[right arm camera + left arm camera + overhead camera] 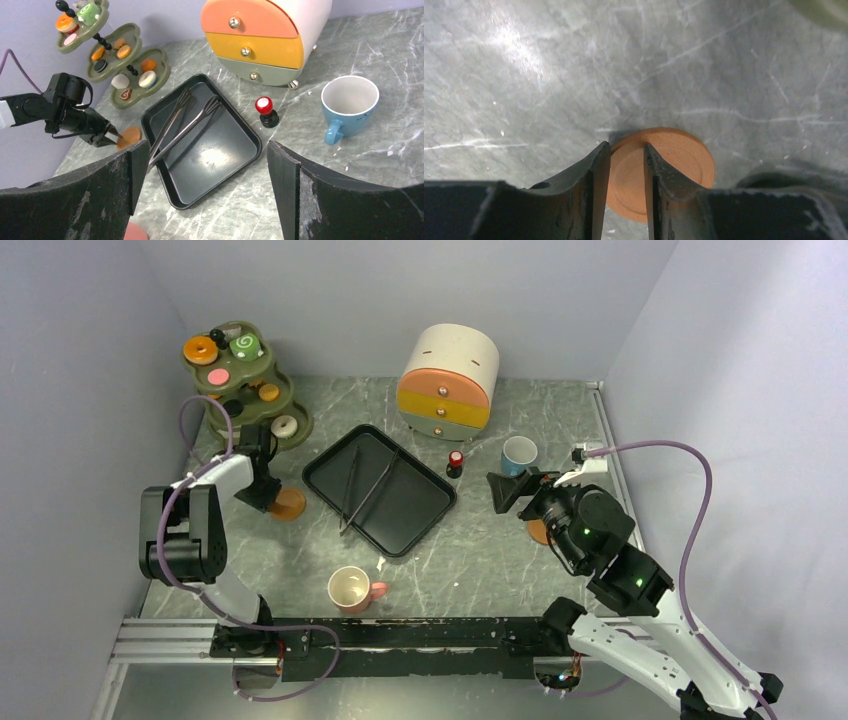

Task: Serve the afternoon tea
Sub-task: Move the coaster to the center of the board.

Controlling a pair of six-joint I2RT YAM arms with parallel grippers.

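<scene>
Near edge: the pink cup (350,588) stands upright on the tabletop (470,560), its handle pointing right, apart from both arms. It lies toward the near edge and to the right of the left claw (624,150), which is the nearer of the two to it.

Middle, left: the left claw points down at an orange saucer (674,160) that lies flat on the tabletop just left of the black tray (420,515). Its fingers (596,190) are drawn close and bracket the saucer's left rim, one outside the edge and one over the recessed face; orange fills the narrow gap, but the grip is not yet closed on the rim. The saucer is round, so no long axis governs the grasp.

Middle, right: the right claw (206,147) hovers with its jaws spread wide and holds nothing.

Beyond: the blue cup (349,100) stands upright ahead of the right claw, with its handle turned toward that claw. The toy pastries (243,345) sit on the tiered stand (162,75) at the far left
</scene>
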